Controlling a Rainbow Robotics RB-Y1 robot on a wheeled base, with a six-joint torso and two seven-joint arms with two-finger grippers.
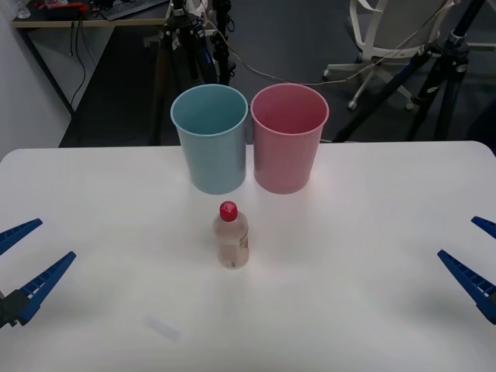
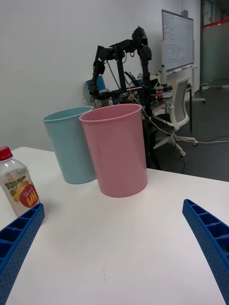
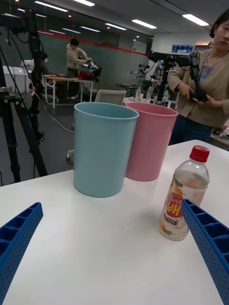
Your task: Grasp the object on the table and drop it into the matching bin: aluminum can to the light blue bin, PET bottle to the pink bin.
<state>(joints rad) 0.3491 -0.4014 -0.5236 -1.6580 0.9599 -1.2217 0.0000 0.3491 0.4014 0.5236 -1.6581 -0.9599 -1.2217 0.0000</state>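
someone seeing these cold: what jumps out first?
Two bins side by side at the table's far edge: the light blue bin on the left, the pink bin on the right. Just in front stands the PET bottle, upright, red cap on. The left gripper and right gripper sit open at the near corners.

The white table (image 1: 364, 256) with rounded corners is seen bearing three things. The light blue bin (image 1: 210, 138) and the pink bin (image 1: 288, 138) are stood upright side by side toward its far edge, just apart. The PET bottle (image 1: 231, 235) is stood upright nearer, in front of the two bins.
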